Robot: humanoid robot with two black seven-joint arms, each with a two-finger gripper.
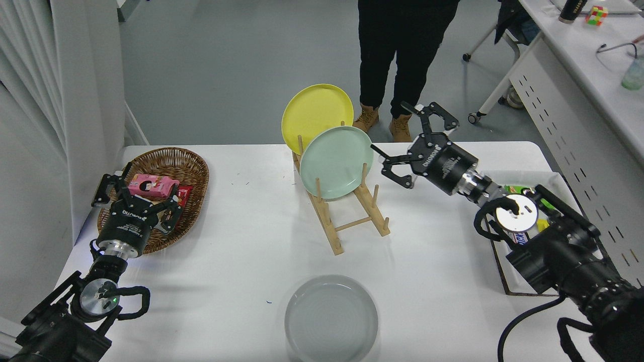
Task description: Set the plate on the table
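The light grey plate [331, 318] lies flat on the white table [236, 251] near its front edge, in the middle. My right gripper [390, 128] is open and empty. It hovers above the table's far right part, just right of the mint-green plate [336, 162], with its fingers pointing at that plate's right rim. It is far from the grey plate. My left gripper [137, 195] is parked at the lower left over the wicker basket, open and holding nothing.
A wooden rack [347, 223] holds the mint-green plate and a yellow plate [314, 113] upright. The wicker basket [173, 161] holds a pink snack box [151, 185]. A white tray [503, 281] of snacks lies under my right arm. A person [402, 50] stands at the far side.
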